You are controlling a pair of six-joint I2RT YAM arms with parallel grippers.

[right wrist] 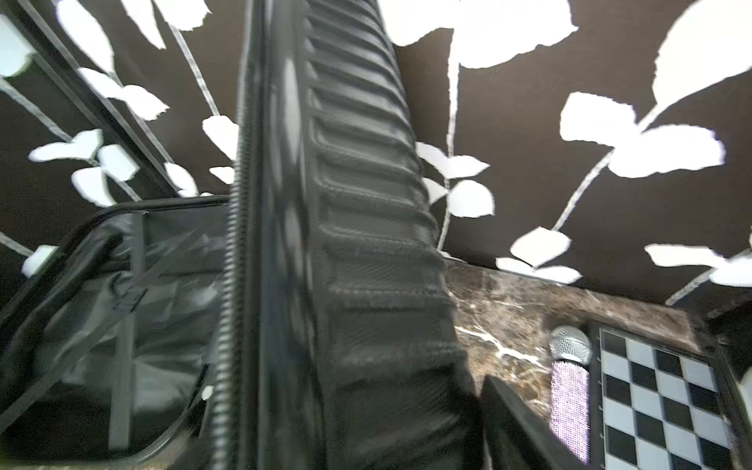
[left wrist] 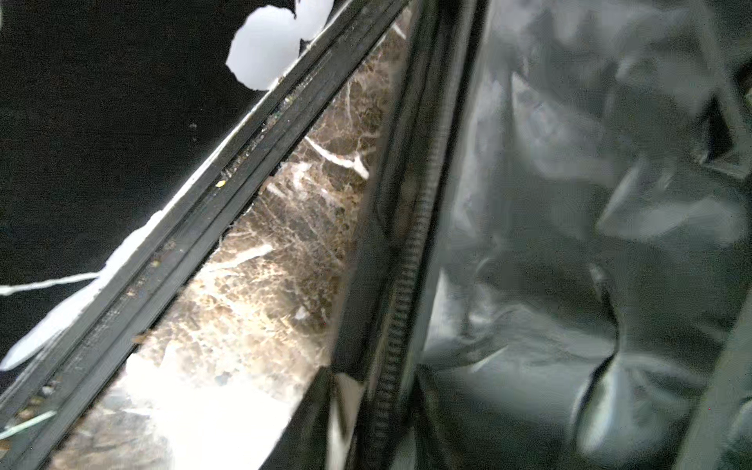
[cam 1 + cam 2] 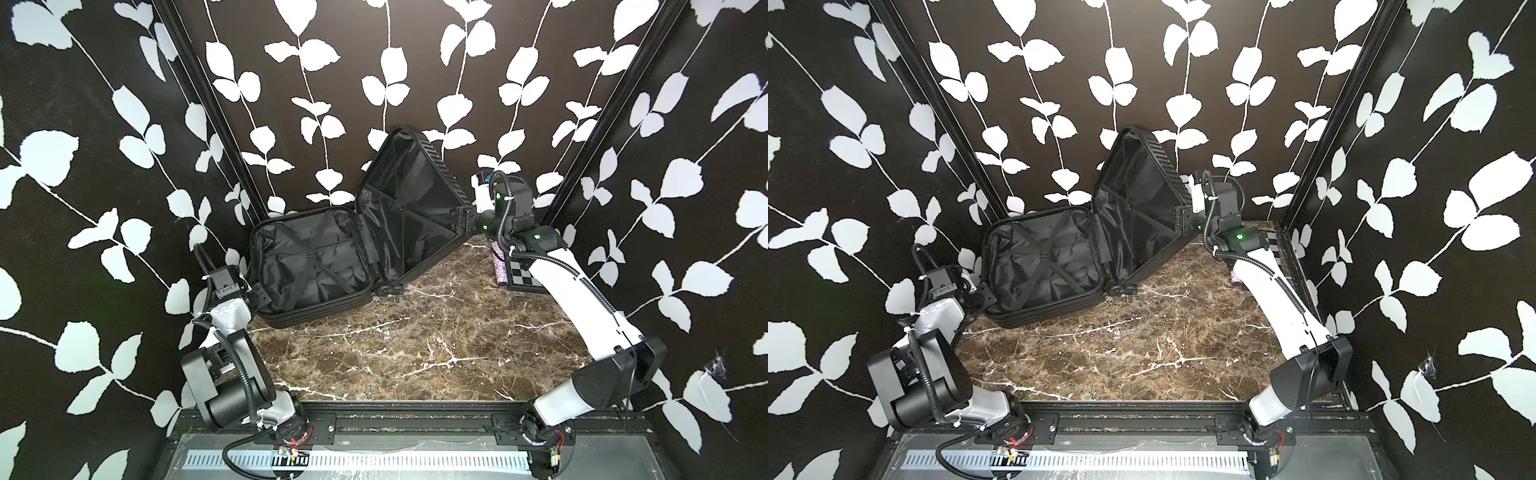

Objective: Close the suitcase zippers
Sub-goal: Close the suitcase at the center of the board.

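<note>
The suitcase [image 3: 316, 266] lies wide open at the back of the bench [image 3: 415, 353], one half flat, the other raised and tilted. Nothing is zipped yet: the halves must first meet, then the zippers [image 2: 408, 260] go around the rim. My right gripper [image 3: 464, 217] stands wide around the raised half's edge; whether it presses, I cannot tell. My left gripper [image 3: 257, 293] is closed at the flat half's corner.

Enclosure walls [image 3: 353, 50]: 3 visible, black, white leaf-and-vine print. Work surface [image 3: 415, 353]: brown marble pattern, white veining. Black rails [image 3: 222, 124] stand at 2 rear corners. Slotted metal strip [image 3: 374, 459] along front edge.
</note>
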